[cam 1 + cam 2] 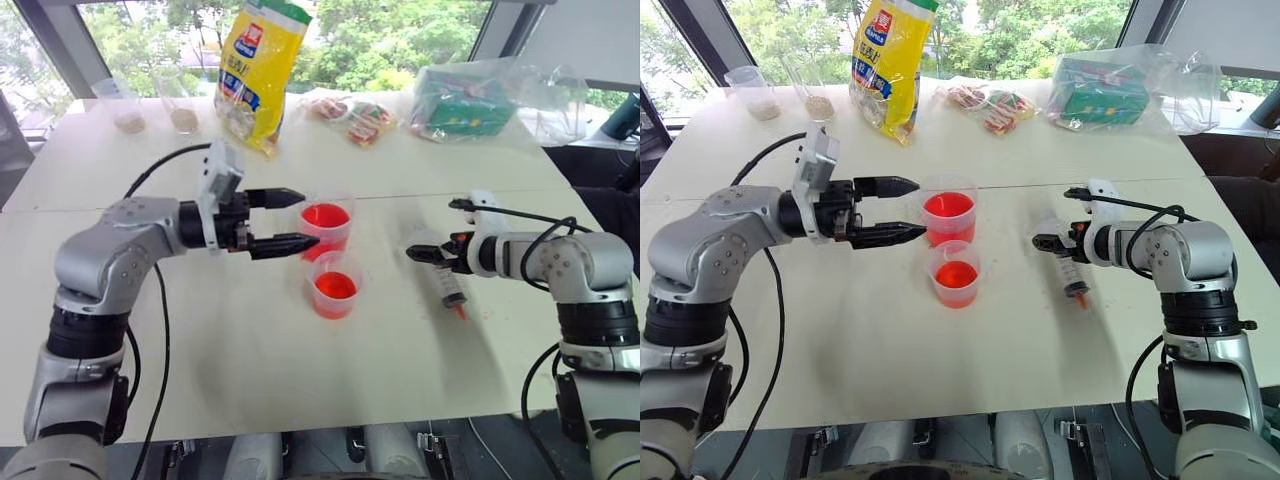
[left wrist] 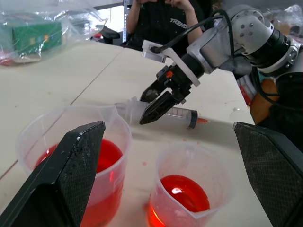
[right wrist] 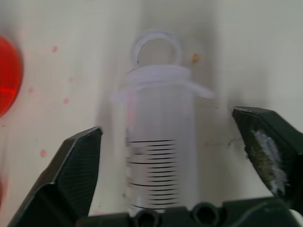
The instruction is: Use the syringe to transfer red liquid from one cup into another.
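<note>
Right wrist view: the right claw [image 3: 165,165] stood wide open, gripping nothing, one finger on either side of the syringe [image 3: 158,156].
Syringe: lay flat on the table [image 1: 250,380] between those open fingers, barrel marks facing up, plunger ring pointing away from the claw.
Handling, as judged: light, stiff, smooth plastic, likely to roll or slip; best gripped across the barrel's middle, clear of the plunger.
Cups: beyond the syringe sat the small cup [image 1: 334,286] and the tall cup [image 1: 325,227], touching or nearly so, both holding red liquid [image 1: 335,285].
Left claw [image 1: 290,220]: wide open and empty, level beside the tall cup.
</note>
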Motion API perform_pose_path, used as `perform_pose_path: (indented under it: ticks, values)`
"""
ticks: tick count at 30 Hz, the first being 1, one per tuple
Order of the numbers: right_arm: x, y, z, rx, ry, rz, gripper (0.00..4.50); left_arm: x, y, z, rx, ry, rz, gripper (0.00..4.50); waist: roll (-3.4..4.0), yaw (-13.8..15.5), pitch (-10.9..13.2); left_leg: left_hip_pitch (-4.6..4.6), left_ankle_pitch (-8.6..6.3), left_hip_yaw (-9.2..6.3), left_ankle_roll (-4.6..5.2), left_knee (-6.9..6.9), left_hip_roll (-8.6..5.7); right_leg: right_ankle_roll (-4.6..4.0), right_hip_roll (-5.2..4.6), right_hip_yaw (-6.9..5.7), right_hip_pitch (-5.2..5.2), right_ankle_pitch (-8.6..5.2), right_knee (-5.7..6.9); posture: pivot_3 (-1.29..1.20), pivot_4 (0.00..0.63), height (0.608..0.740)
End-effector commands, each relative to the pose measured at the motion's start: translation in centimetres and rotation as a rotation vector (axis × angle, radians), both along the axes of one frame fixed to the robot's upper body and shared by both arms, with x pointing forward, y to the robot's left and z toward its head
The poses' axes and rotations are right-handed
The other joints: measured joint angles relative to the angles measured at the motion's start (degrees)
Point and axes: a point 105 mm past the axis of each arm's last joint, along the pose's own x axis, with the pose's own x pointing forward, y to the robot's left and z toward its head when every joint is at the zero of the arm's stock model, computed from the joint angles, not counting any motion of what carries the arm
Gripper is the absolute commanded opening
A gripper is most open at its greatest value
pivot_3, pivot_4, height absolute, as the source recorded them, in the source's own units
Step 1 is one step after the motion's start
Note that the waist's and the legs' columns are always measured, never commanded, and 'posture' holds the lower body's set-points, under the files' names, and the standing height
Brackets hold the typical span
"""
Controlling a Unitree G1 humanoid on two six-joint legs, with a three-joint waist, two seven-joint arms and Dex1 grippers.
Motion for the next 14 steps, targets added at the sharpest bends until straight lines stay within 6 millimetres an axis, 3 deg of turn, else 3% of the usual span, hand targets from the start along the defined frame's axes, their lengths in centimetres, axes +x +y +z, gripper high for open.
perform_pose_path:
  ticks: [1,8,14]
  values:
    - [-1.0,-0.1,3.9,-0.01,-0.127,0.062,4.45,-0.7,0.6,0.9,-0.001,-0.043,0.004,4.5,0.0,0.1,0.0,0.0,0.0,0.0,0.0,0.0,-0.01,0.0,-0.01,0.0,0.0,0.0,-0.01,0.0,0.15,0.74]
    - [-6.0,1.9,9.6,0.025,-0.286,0.334,4.45,-1.2,1.5,0.7,0.021,-0.034,0.017,4.5,0.0,0.1,0.0,-0.03,-0.01,-0.03,0.01,-0.01,0.0,0.01,-0.02,-0.03,-0.01,-0.01,-0.04,0.0,0.15,0.74]
    - [-9.9,2.4,10.8,0.011,-0.319,0.468,4.45,-1.6,1.4,0.5,0.019,-0.012,0.018,4.5,-0.02,0.2,0.0,-0.02,-0.01,-0.04,0.01,0.0,0.0,0.0,-0.03,-0.03,0.03,-0.02,-0.06,0.0,0.15,0.74]
